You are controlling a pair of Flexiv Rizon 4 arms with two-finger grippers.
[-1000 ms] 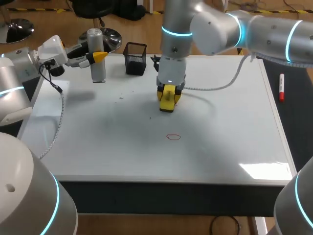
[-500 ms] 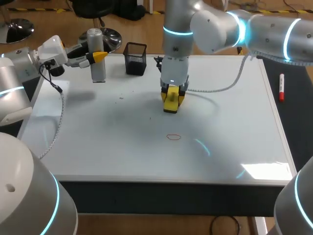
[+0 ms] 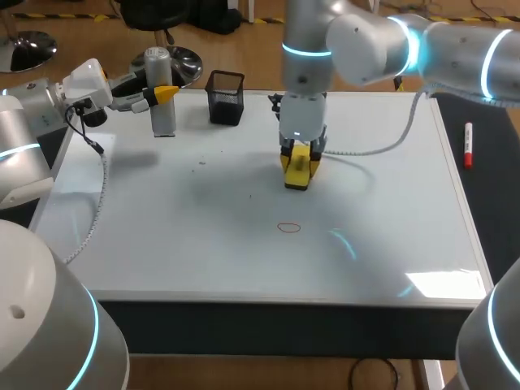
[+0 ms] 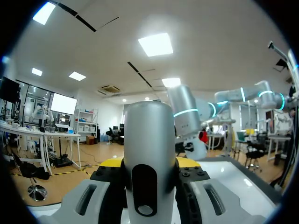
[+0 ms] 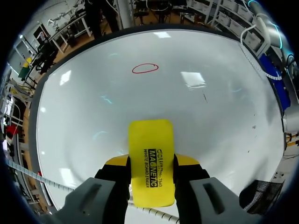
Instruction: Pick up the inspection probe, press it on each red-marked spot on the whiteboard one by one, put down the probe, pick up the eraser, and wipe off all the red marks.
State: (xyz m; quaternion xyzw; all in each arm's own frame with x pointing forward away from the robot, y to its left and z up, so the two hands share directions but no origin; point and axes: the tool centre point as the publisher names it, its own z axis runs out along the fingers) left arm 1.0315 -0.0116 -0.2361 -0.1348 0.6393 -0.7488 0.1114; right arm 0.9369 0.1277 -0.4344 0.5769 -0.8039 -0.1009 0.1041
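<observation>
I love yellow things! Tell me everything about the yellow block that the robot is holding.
The eraser is a flat, bright yellow block with rounded corners, plastic by its look, with black print on its broad face. The right pincer is shut on it, a yellow tip on each long side, and it sticks out ahead of them. It is over the whiteboard; whether it touches the board I cannot tell. The red mark lies ahead of it, apart from it.

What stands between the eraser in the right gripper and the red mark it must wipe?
Nothing visible. Only bare whiteboard lies between the eraser in the right gripper and the red mark; the mesh cup and probe stand well aside.
</observation>
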